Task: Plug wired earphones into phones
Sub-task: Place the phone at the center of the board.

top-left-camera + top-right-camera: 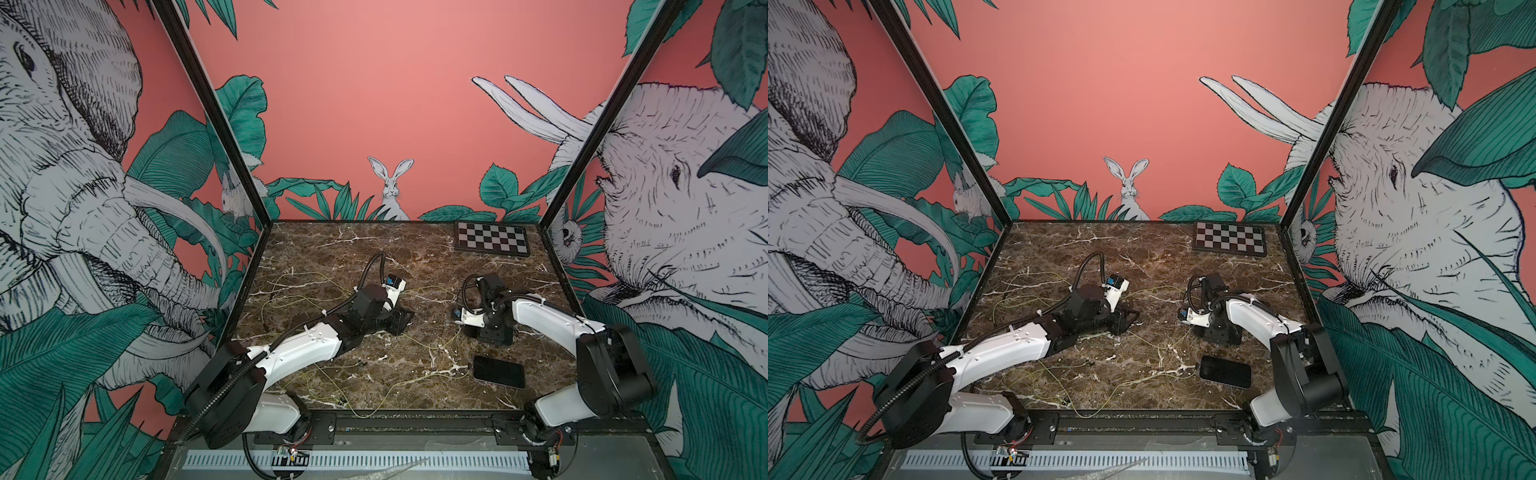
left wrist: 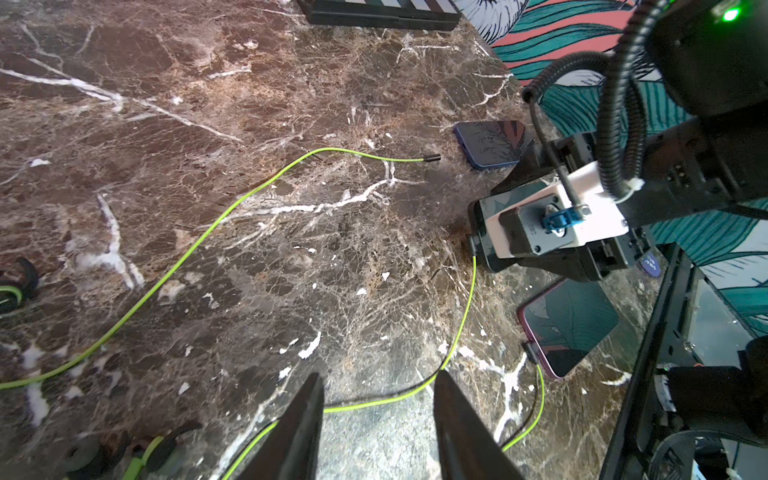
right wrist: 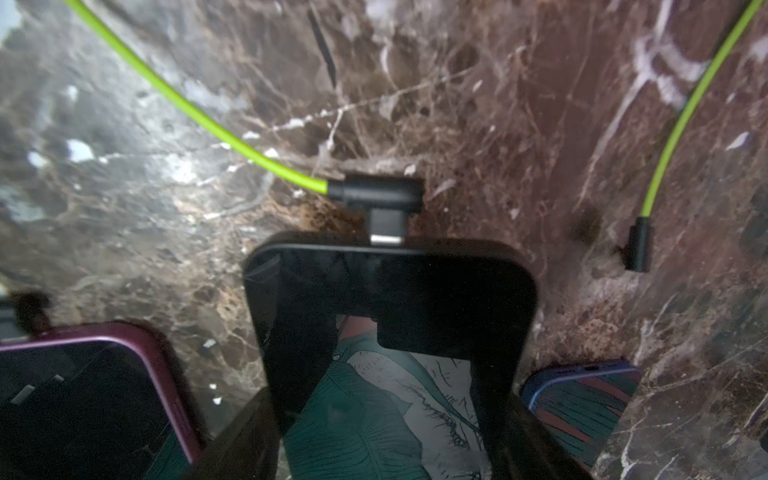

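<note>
Earphones (image 3: 316,183) sprawl across brown marble table (image 1: 332,249), jungle-mural walls (image 1: 374,104) around

Earphone plugs (image 3: 376,195) sit in black phone (image 3: 386,291) and purple phone (image 2: 569,324); blue phone (image 2: 492,143) unplugged, loose plug (image 2: 432,158) nearby

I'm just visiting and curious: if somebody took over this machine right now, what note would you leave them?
Left end effector: open, a green cord lying between its fingers.
Right end effector: clasps the middle phone by its sides.
Done: purple phone plugged in; middle phone's plug in, metal tip partly showing.
Left: blue phone; a loose plug lies near it.
</note>
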Action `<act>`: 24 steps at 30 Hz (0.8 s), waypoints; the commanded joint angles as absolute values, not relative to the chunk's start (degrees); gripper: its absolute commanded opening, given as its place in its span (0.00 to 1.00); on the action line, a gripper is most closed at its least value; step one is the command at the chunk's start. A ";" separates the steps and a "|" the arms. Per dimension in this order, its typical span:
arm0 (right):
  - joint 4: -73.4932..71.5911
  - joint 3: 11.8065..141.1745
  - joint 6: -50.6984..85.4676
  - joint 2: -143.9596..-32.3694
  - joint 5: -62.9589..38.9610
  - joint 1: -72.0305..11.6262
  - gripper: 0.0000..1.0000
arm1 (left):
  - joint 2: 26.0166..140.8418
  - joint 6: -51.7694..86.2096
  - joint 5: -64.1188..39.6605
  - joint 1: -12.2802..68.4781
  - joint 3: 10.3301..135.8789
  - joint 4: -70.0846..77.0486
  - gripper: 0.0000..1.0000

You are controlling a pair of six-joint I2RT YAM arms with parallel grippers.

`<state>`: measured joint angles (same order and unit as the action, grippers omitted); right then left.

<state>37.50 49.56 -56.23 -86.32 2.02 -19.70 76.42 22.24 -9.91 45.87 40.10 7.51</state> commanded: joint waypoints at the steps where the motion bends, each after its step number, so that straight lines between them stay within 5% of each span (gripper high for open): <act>1: 40.78 50.27 -58.84 -87.27 2.27 -18.92 0.76 | 75.46 21.53 -9.00 45.97 40.08 6.55 0.45; 12: 39.09 52.65 -54.22 -86.36 1.29 -17.99 0.93 | 73.80 20.28 -8.36 45.98 41.40 3.77 0.44; 18: 27.09 50.54 -50.20 -80.91 -4.12 -15.61 0.85 | 72.99 17.88 -10.02 45.97 41.85 3.45 0.41; 24: 26.14 54.06 -54.32 -88.05 -4.81 -13.14 0.77 | 72.45 14.72 -13.21 45.98 42.44 3.69 0.38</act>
<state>27.99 52.42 -52.36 -84.99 -3.09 -13.96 74.74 17.15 -11.38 45.87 41.01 4.14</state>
